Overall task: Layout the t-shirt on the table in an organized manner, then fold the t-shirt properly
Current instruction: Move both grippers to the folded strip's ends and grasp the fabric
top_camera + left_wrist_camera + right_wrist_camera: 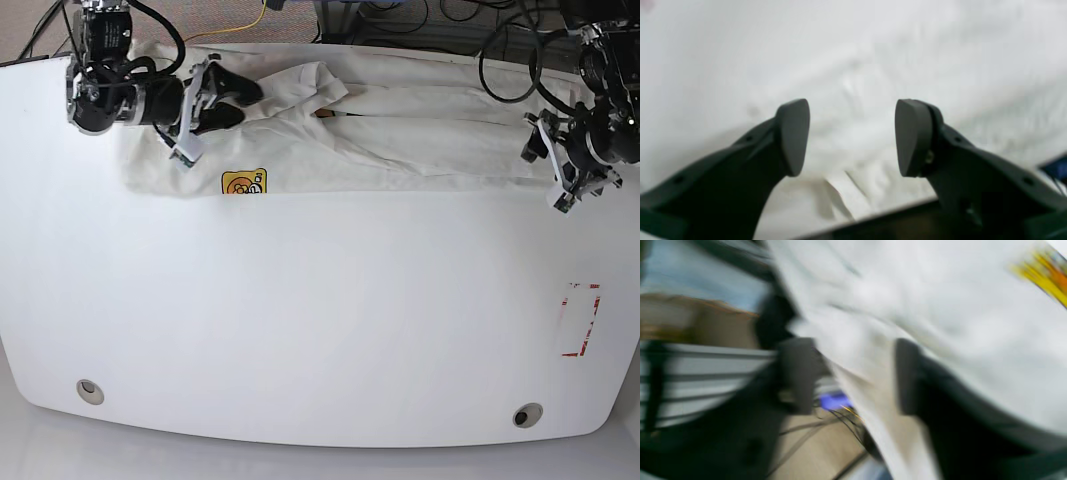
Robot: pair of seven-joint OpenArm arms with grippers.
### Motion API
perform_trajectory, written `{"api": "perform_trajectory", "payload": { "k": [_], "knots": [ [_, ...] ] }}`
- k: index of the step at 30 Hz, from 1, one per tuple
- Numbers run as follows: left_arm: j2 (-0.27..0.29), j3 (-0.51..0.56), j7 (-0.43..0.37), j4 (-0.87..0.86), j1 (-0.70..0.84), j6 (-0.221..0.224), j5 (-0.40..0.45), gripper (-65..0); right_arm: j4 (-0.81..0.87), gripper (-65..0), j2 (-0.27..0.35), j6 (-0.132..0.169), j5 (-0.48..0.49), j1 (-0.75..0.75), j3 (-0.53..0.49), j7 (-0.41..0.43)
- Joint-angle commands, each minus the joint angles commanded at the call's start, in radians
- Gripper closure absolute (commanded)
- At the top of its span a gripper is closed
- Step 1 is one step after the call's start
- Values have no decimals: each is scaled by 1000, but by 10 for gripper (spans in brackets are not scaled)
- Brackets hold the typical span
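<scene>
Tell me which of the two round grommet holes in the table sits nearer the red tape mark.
The grommet hole near the table's front edge, on the left arm's side. It lies below the red tape mark; the other grommet hole is at the opposite front corner.

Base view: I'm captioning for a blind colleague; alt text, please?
An off-white cotton t-shirt lies bunched in a long strip along the far edge of a glossy white table. The right end effector is over its left end, the left end effector beside its right end.
</scene>
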Motion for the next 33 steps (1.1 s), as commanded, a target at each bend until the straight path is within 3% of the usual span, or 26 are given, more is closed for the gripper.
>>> {"api": "perform_trajectory", "payload": {
  "k": [2,4,7,14,21,27,33],
  "knots": [
    [0,0,-20,0,31,0,0,-268,3,-109,0,0,-69,-11,28,0],
    [0,0,-54,0,68,0,3,-204,3,-105,-5,0,-129,-12,37,3],
    [-2,0,-112,-6,112,0,8,-160,2,-114,-8,0,-221,-15,35,35],
    [2,25,-238,-18,160,0,138,-153,-3,-111,-51,0,-511,-15,32,180],
    [6,107,-255,-115,84,0,196,-153,-112,-111,-94,0,-750,35,31,319],
    [6,207,-255,-265,-48,0,196,-156,-316,-111,-89,0,-859,109,35,454],
    [8,261,-255,-364,-160,0,196,-157,-454,-109,-34,0,-888,157,37,552]
  ]
}}
